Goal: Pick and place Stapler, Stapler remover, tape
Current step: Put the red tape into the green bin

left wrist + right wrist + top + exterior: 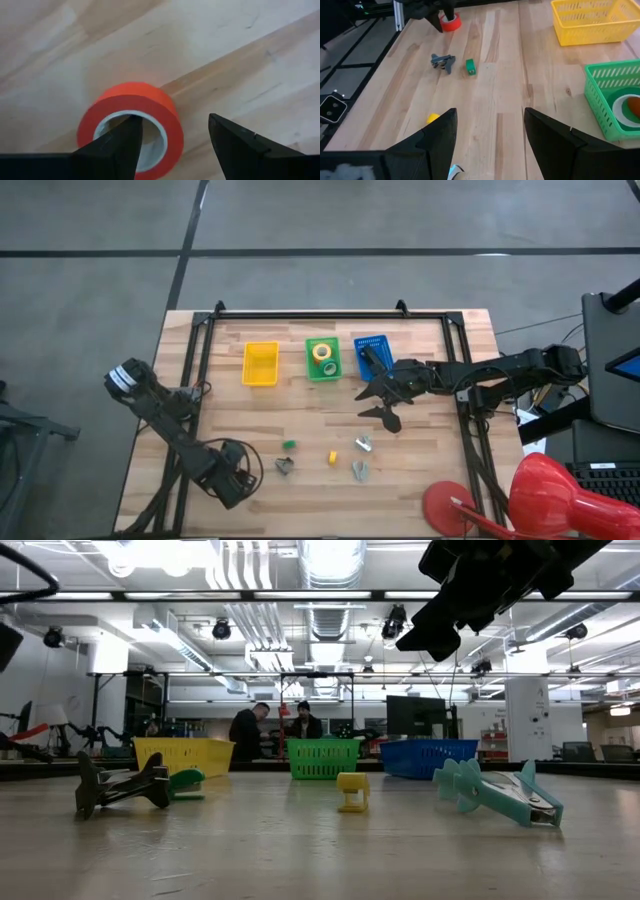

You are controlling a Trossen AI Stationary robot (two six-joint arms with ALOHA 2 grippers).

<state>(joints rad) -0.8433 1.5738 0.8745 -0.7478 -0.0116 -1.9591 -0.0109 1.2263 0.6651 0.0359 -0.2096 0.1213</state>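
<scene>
Left end effector (172,145) low over near-left part of light wooden table (300,420), fingers spread wide, one finger inside open centre of red ring-shaped tape roll (131,125), other outside its wall; not clamped.

Right end effector (385,412) raised near blue plastic basket (372,355), fingers wide, holding nothing.

Dark oblong stapler (372,358) lies in blue basket.

Tape rolls sit in green plastic basket (322,360).

Three baskets (322,361) stand in a row behind the scattered staple removers (360,470).
</scene>
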